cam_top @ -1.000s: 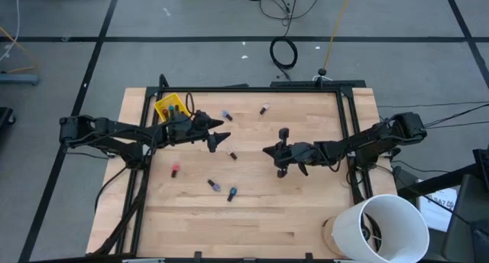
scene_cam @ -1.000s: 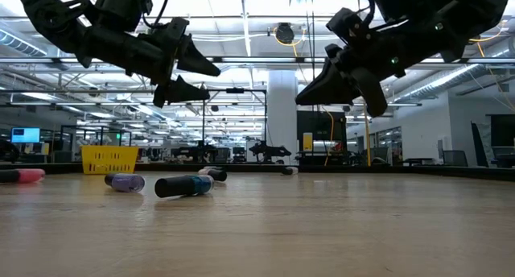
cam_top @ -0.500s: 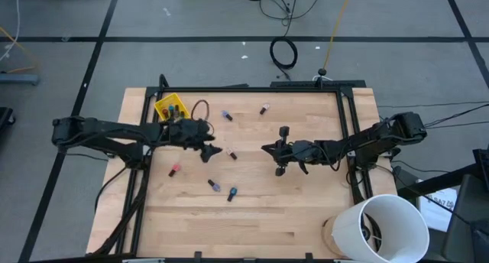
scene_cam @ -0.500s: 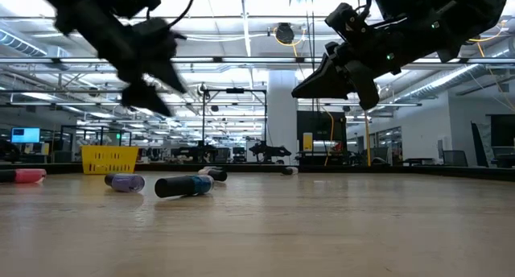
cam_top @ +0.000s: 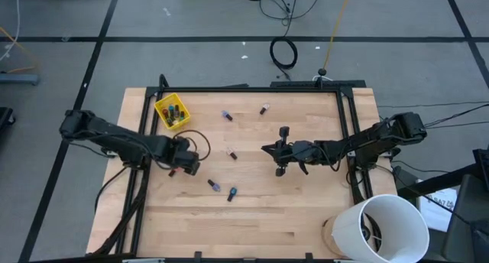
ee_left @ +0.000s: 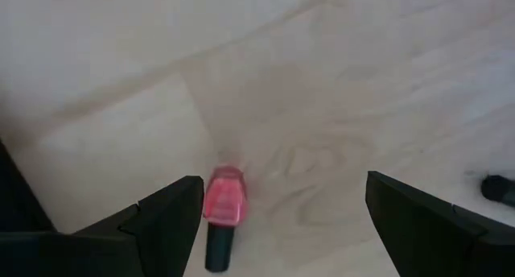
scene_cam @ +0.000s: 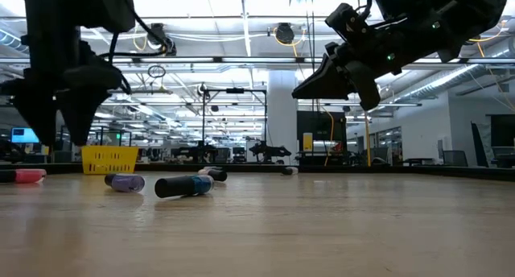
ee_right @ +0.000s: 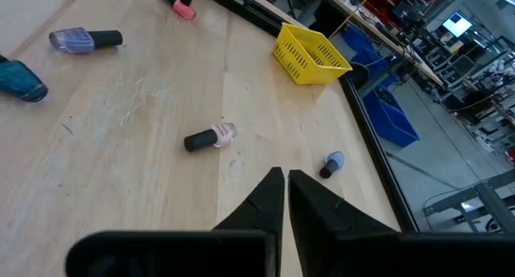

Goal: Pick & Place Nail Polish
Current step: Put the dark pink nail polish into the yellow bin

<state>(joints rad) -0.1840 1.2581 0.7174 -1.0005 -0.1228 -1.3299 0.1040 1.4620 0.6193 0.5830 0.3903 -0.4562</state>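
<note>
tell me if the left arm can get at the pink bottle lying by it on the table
Probably yes. The left gripper hangs right above the pink bottle with its jaws wide open, and only bare table lies around the bottle. The bottle sits off-centre, close to one finger, so a slight shift may help.

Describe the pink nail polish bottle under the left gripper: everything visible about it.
The pink nail polish bottle is a tiny bottle with a glossy, translucent-looking pink body and a dark cap. It lies on its side on the pale wooden table, near the table's left edge in the high view. The left gripper hangs open above it, and the bottle lies close beside one finger rather than centred between the two. Nothing visibly touches it but the table.
</note>
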